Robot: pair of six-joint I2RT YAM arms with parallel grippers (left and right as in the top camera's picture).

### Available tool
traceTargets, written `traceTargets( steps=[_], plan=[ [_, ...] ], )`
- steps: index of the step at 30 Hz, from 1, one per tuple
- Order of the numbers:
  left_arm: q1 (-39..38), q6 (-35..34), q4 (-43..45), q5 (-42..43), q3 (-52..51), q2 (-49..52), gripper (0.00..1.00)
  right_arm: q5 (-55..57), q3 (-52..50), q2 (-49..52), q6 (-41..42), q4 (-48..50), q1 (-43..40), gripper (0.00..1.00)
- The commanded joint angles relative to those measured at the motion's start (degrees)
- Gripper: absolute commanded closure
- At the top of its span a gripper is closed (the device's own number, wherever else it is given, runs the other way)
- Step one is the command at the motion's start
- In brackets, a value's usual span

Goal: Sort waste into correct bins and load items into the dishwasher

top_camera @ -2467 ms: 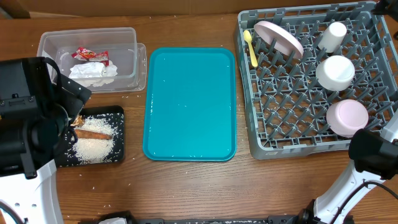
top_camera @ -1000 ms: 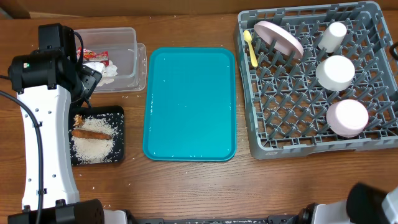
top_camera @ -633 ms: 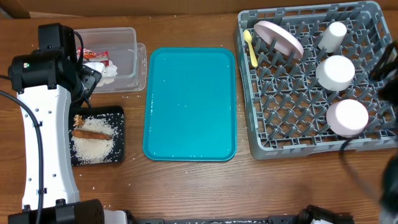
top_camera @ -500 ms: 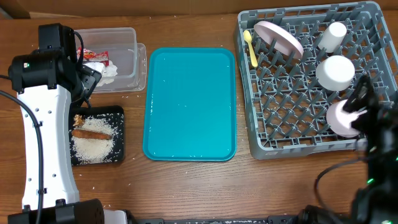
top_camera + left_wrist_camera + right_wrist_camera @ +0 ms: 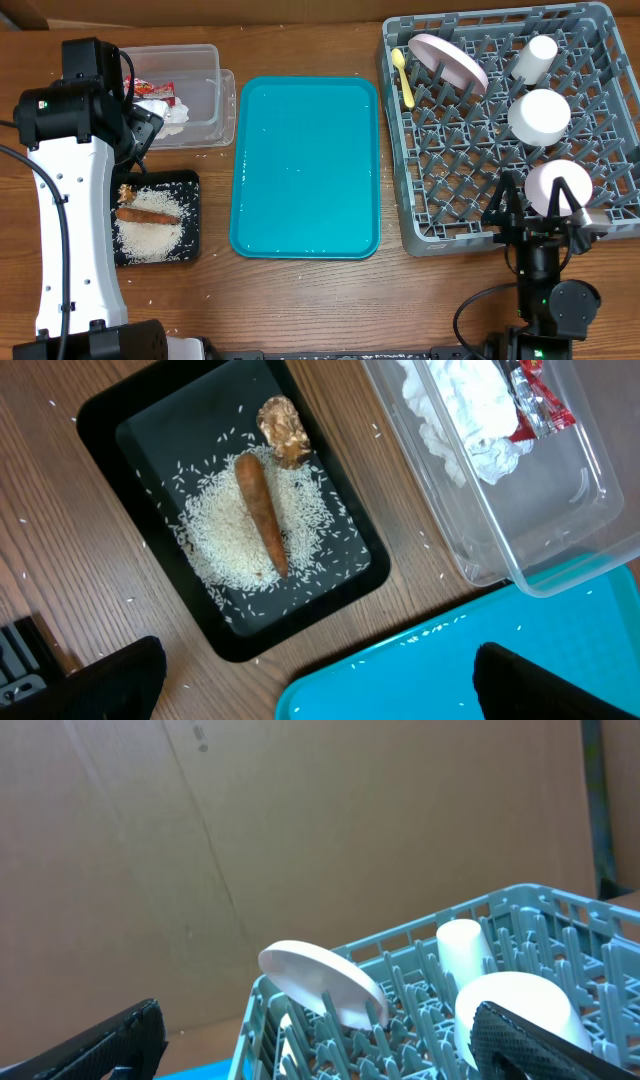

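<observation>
Hanging above black tray (image 5: 140, 450) and tub (image 5: 560, 530) with left gripper (image 5: 320, 680) spread wide. Facing rack (image 5: 420, 935) with right gripper (image 5: 320, 1040) parted, bowl (image 5: 520, 1005) just ahead.

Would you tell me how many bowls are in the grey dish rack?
2: one bowl mid-right in the rack, the other bowl near its front-right corner, partly behind the right gripper; none appears hidden.

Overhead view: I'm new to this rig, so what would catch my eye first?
The bright teal tray sits at the centre. To its right, the big grey dish rack holds a light pink plate, two bowls and a cup. At the left, a black tray holds white rice and a brown stick.
</observation>
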Motion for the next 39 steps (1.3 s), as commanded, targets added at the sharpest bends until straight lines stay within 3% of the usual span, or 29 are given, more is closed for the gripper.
traceTargets(
  steps=[1, 11, 20, 39],
  plan=[
    [0.0, -0.8, 0.0, -1.0, -0.6, 0.3, 0.00, 0.5, -2.9, -1.4, 0.5, 3.1, 0.3, 0.00],
    [0.0, -0.8, 0.0, -1.0, -0.6, 0.3, 0.00, 1.6, -7.3, -15.2, 0.2, -4.6, 0.3, 0.00],
    [0.0, -0.8, 0.0, -1.0, -0.6, 0.3, 0.00, 6.3, -7.3, -15.2, -0.2, -18.4, 3.8, 0.00],
    [0.0, -0.8, 0.0, -1.0, -0.6, 0.3, 0.00, 6.1, -7.3, -15.2, -0.2, -18.4, 4.9, 0.00]
  ],
)
